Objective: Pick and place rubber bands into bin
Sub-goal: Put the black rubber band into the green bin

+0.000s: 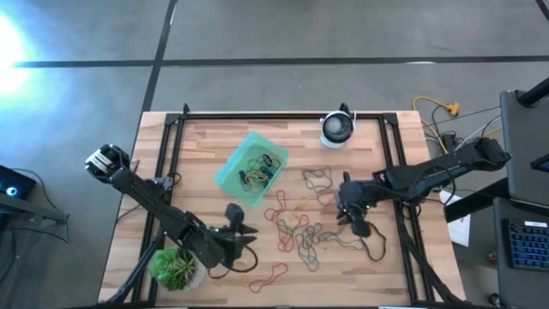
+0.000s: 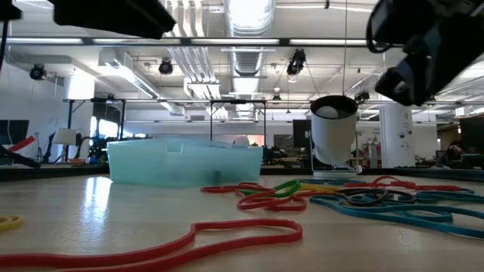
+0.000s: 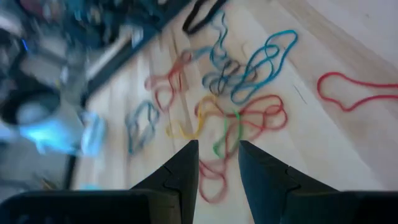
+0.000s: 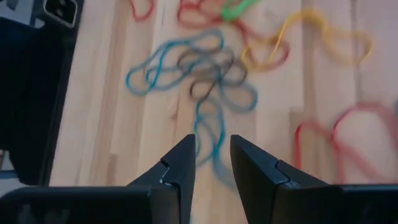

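Rubber bands [image 1: 300, 225] in red, blue, yellow, green and dark colours lie loose on the wooden table; they also show in the low view [image 2: 363, 198]. A single red band [image 1: 268, 275] lies near the near edge. The teal bin [image 1: 251, 168] stands left of the pile with a few bands inside. My left gripper [image 1: 243, 230] hovers open just left of the pile, its fingers [image 3: 186, 163] pointing at the red and green bands [image 3: 239, 121]. My right gripper [image 1: 347, 211] hovers open at the pile's right side, above a blue band [image 4: 208, 127].
A round white-and-black device [image 1: 337, 129] stands at the far edge, right of the bin. A potted green plant [image 1: 175, 268] sits at the near left corner, close under my left arm. Black frame rails [image 1: 171, 154] run along the table's sides. Yellow cables [image 1: 442, 110] lie off the table.
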`<act>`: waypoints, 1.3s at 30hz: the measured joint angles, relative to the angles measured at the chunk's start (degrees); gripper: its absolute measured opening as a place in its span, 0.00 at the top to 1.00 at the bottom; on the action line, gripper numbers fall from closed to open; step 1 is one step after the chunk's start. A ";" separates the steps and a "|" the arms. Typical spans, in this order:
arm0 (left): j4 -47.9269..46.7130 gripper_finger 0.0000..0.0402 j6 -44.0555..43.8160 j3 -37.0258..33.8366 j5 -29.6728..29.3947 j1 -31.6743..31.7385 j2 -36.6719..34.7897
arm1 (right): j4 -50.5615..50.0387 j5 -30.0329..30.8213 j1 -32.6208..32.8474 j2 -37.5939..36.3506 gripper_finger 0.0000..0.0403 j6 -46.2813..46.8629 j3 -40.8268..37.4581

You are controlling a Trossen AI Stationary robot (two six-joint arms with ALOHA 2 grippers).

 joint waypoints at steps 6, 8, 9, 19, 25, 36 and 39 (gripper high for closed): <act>7.80 0.76 6.52 -0.10 -0.06 0.89 1.16 | -0.34 2.46 5.07 -5.11 0.76 11.37 -6.40; 7.85 0.76 6.51 -0.10 -0.06 1.33 1.16 | -1.42 3.30 6.62 -6.81 0.76 14.78 -7.70; 7.85 0.76 6.49 -0.19 -0.06 1.58 1.16 | -2.50 4.40 7.42 -7.63 0.76 16.47 -8.18; 7.85 0.76 6.35 -2.03 -0.05 2.41 1.16 | -14.00 8.85 14.16 -10.40 0.76 31.95 -10.97; 7.84 0.76 4.84 -2.38 -0.04 2.52 1.16 | -13.44 9.04 16.98 -7.80 0.76 34.06 -11.00; 7.77 0.76 3.36 -2.38 -0.03 2.53 1.16 | -14.86 9.96 20.58 2.01 0.76 32.15 -11.11; 7.77 0.76 3.36 -2.38 -0.02 2.53 1.16 | -15.62 10.09 20.56 3.92 0.76 32.06 -11.03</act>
